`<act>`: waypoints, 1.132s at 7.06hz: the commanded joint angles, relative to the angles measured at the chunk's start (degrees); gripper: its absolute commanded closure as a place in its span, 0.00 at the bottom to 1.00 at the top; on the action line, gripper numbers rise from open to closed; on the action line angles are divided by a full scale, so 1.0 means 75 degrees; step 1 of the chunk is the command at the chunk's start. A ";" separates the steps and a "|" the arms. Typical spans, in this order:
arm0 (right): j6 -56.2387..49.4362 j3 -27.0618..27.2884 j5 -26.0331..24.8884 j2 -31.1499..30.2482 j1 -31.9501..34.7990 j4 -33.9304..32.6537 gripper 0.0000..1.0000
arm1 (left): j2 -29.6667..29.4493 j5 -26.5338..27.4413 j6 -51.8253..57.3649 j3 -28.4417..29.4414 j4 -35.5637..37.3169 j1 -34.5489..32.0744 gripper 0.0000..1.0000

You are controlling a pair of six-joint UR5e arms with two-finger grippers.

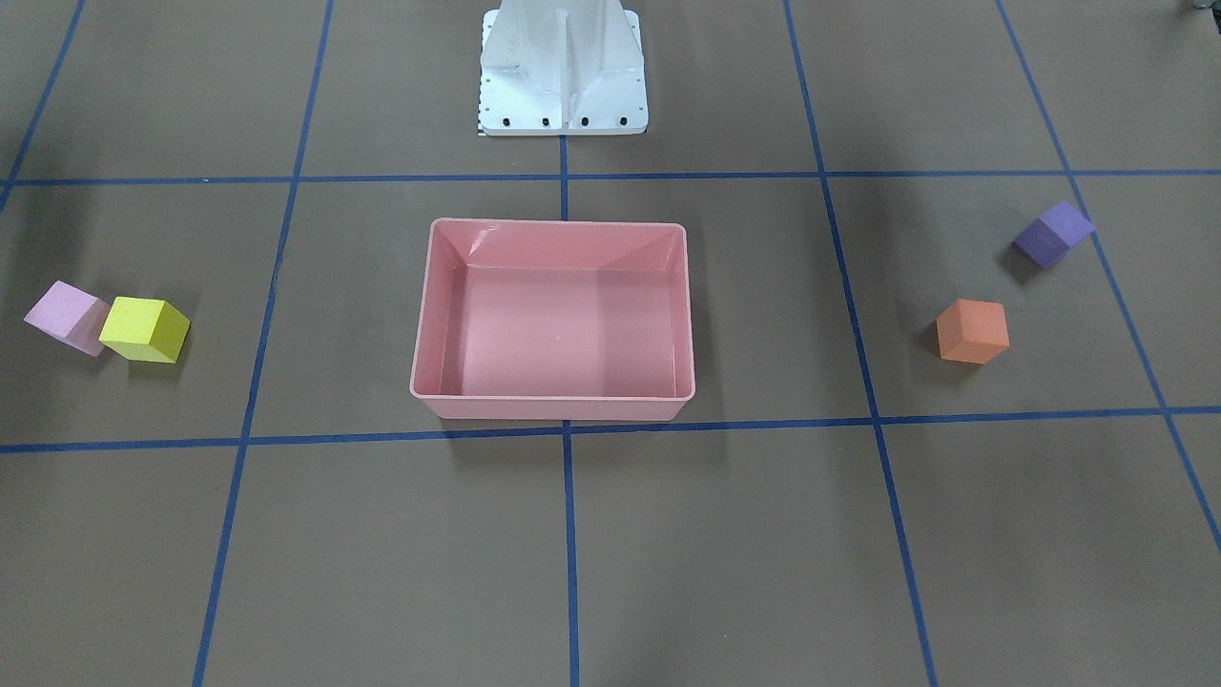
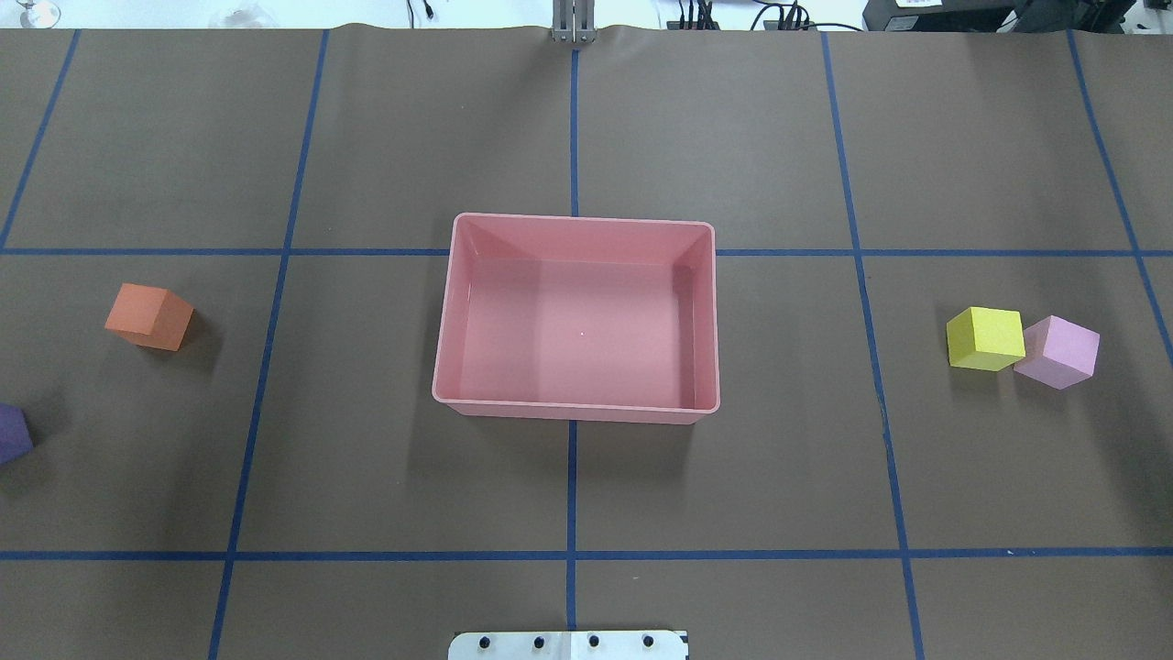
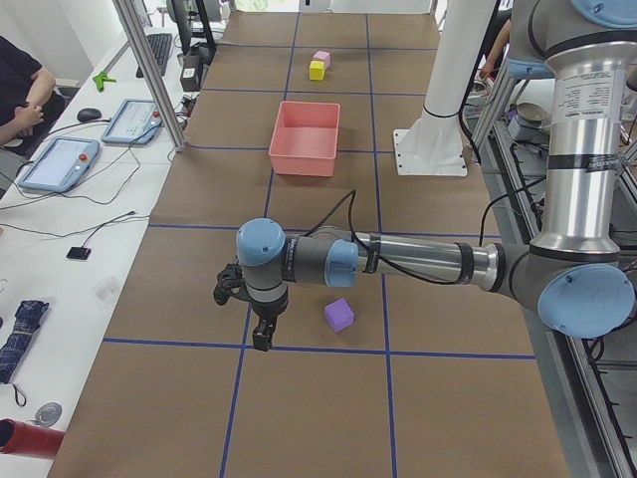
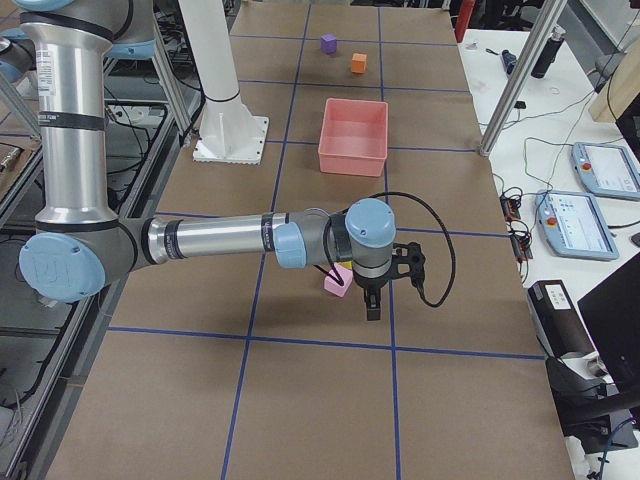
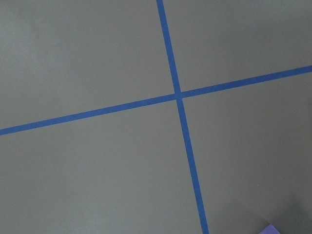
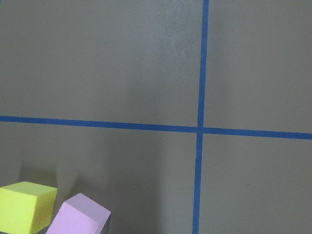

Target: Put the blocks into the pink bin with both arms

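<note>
The pink bin [image 2: 577, 411] sits empty at the table's middle. An orange block [image 2: 148, 315] and a purple block [image 2: 13, 434] lie on my left side. A yellow block [image 2: 985, 337] and a light pink block [image 2: 1058, 351] touch each other on my right side. My left gripper [image 3: 261, 337] shows only in the exterior left view, pointing down beside the purple block [image 3: 339, 315]; it is open. My right gripper [image 4: 372, 306] shows only in the exterior right view, hanging just beside the light pink block [image 4: 336, 280]; it is open too.
The white pedestal base [image 1: 563, 72] stands behind the bin. Blue tape lines grid the brown table. A side desk with tablets [image 3: 60, 159] and a seated person's arm [image 3: 25, 85] lies beyond the table's far edge.
</note>
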 commanded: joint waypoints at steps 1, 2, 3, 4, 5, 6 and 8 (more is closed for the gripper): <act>0.0000 0.0003 0.0020 0.0004 -0.0001 -0.0012 0.00 | 0.0000 0.0000 0.0000 0.0037 0.0012 0.0000 0.00; 0.0000 -0.0008 0.0032 -0.0007 -0.0001 -0.0035 0.00 | -0.0012 0.0000 0.0000 0.0072 0.0012 0.0000 0.00; 0.0000 -0.0008 0.0032 -0.0008 -0.0001 -0.0047 0.00 | 0.0000 0.0000 0.0000 -0.0020 0.0012 0.0000 0.00; 0.0012 -0.0020 0.0044 -0.0019 -0.0001 -0.0047 0.00 | 0.0012 0.0000 0.0000 0.0014 0.0000 0.0000 0.00; 0.0012 -0.0020 0.0044 -0.0019 -0.0001 -0.0047 0.00 | 0.0012 0.0000 -0.0011 0.0026 0.0000 0.0012 0.00; 0.0012 -0.0020 0.0044 -0.0019 -0.0001 -0.0059 0.00 | 0.0000 0.0011 0.0000 -0.0021 -0.0209 0.0012 0.00; 0.0012 -0.0032 0.0044 -0.0008 -0.0001 -0.0047 0.00 | 0.0000 0.0011 -0.0012 0.0037 -0.1075 0.0012 0.00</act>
